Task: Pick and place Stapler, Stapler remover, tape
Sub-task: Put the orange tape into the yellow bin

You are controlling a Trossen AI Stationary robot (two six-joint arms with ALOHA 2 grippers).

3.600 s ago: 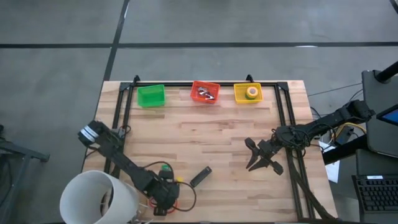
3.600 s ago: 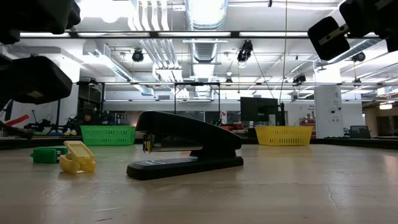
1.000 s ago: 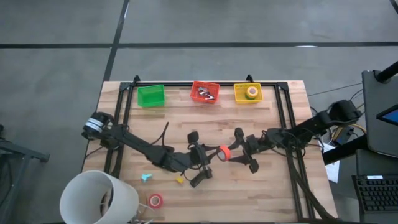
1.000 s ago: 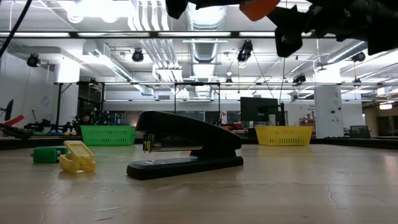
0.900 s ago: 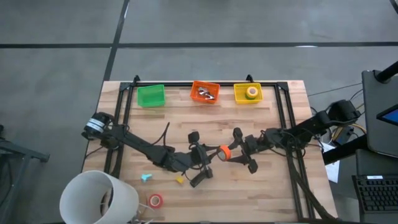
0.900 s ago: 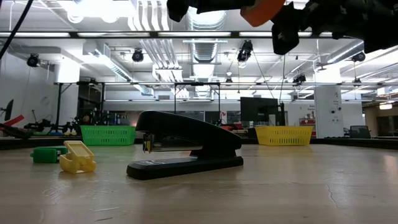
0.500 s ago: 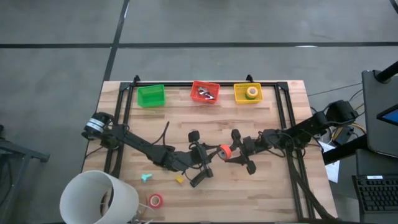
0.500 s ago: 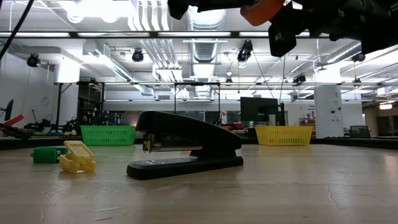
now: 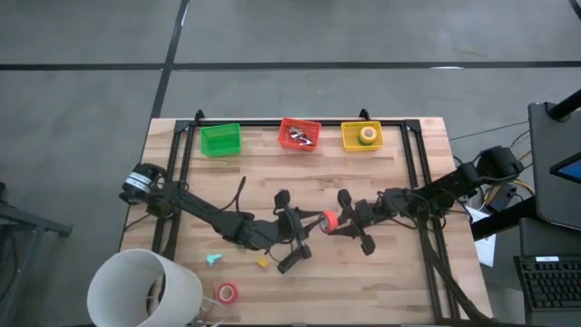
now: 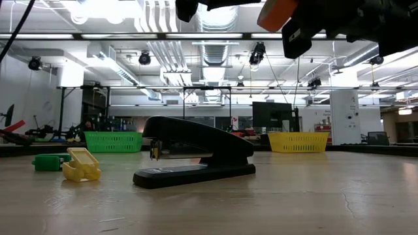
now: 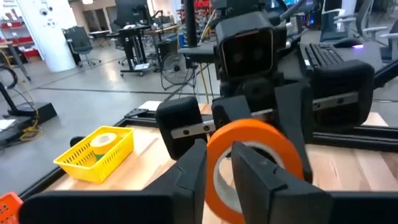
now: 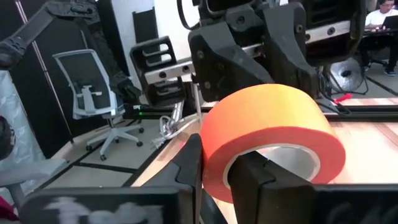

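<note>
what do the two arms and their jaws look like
Both arms are dark, slim and jointed. The left arm has a pale cylindrical part near its base and a thin black cable looping off it. The right arm is black throughout. Each gripper, left and right, has blocky black jaws with small silver strips.

floor [image 9: 91,54]: grey concrete | ceiling [image 10: 215,19]: ducts, lights (bright)

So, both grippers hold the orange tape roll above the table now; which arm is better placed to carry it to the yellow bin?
Probably the right. The right gripper grips the orange tape roll, and the yellow bin lies on its side; the left gripper would reach across.
</note>
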